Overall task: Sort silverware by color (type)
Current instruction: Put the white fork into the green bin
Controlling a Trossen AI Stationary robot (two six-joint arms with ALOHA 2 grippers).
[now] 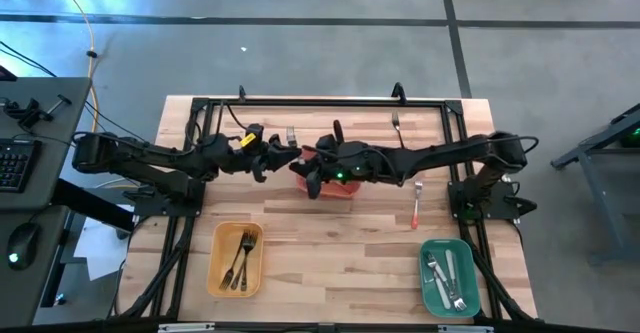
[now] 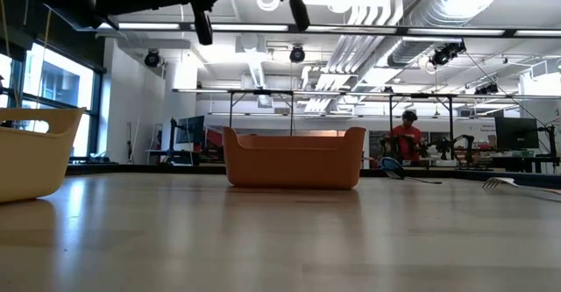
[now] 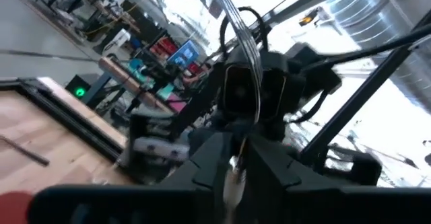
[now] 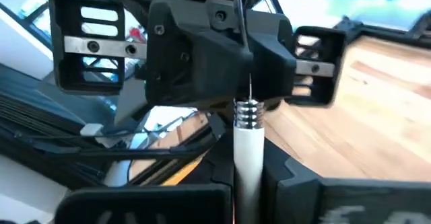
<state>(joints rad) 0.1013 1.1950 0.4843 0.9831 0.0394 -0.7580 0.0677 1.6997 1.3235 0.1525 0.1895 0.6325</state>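
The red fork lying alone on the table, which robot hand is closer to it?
The right gripper is closer, though not near: it hangs over the red bin, with the red fork off toward its arm's base. The left gripper is farther still, beyond the bin.

From above I see a grey concrete floor [image 1: 320, 43] crossed by dark lines, and a dark desk [image 1: 40, 143] with a keyboard [image 1: 15, 165] and mouse [image 1: 22, 241] beside the wooden bench [image 1: 330, 258]. Level across, my view opens onto a white workshop with exposed ceiling ducts [image 2: 438, 16], strip lights, tall windows [image 2: 48, 99] and a person in red [image 2: 406, 138] far off.
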